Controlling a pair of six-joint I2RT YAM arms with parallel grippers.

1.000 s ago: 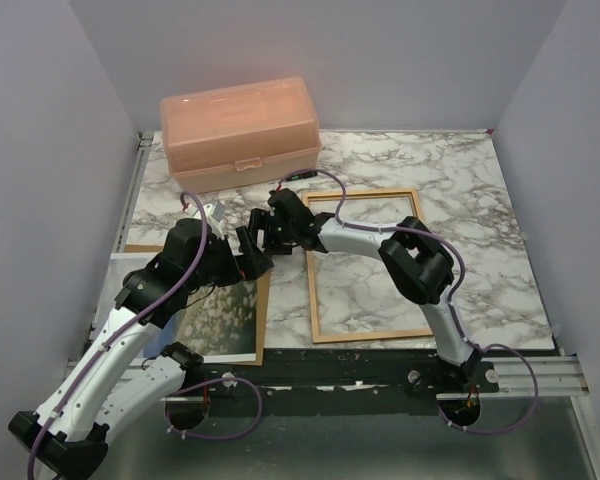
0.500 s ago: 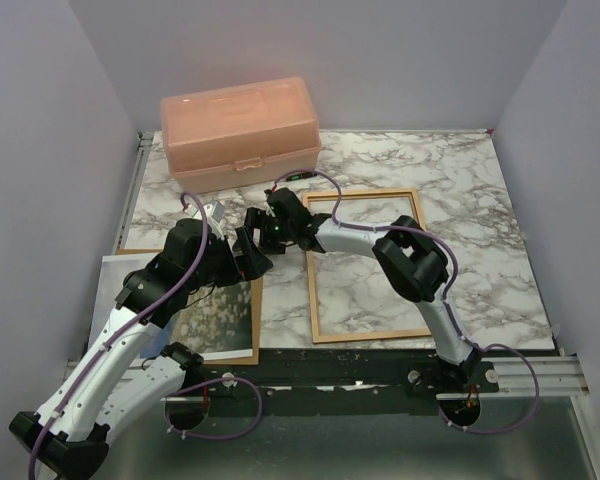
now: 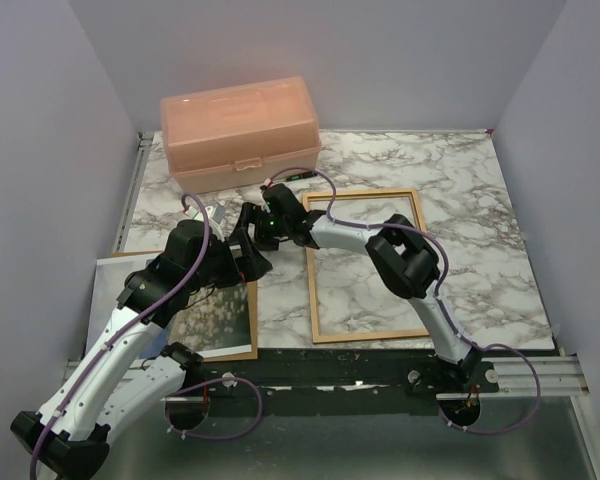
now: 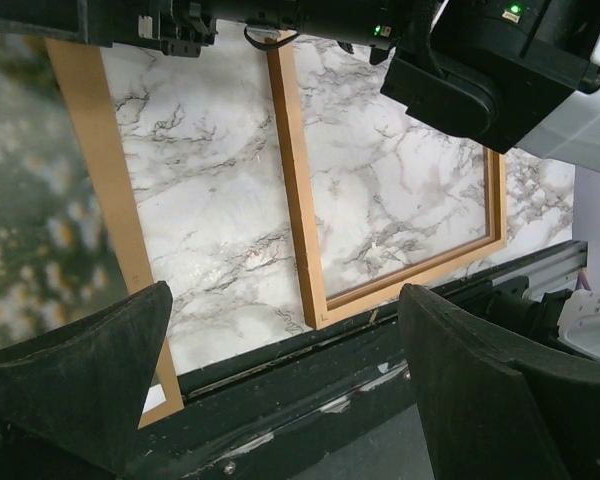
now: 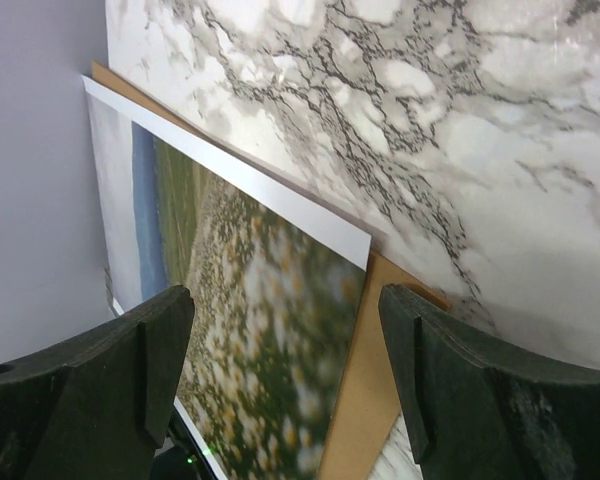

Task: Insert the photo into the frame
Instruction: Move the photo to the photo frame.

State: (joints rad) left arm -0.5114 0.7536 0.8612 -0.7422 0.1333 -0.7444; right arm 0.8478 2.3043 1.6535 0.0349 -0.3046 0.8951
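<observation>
The photo (image 3: 215, 318) lies picture side up on a brown backing board (image 3: 253, 325) at the table's near left, partly hidden under my left arm. The empty orange-brown frame (image 3: 311, 290) lies flat on the marble to its right. My left gripper (image 3: 248, 255) hovers open over the strip of marble between board and frame. My right gripper (image 3: 250, 222) reaches across from the right, open, just beyond the left one. In the right wrist view the photo (image 5: 240, 320) and board (image 5: 370, 400) lie below the open right gripper (image 5: 285, 400). The left wrist view shows the frame (image 4: 292, 180) beyond the open left gripper (image 4: 280, 400).
A pink plastic box (image 3: 240, 130) stands shut at the back left. The black rail (image 3: 360, 365) runs along the table's near edge. Grey walls close in on both sides. The right arm (image 4: 480, 60) crosses the top of the left wrist view.
The photo and its backing board have slid a little to the left. The right gripper has moved left and slightly farther back; the left gripper has stayed in place.
</observation>
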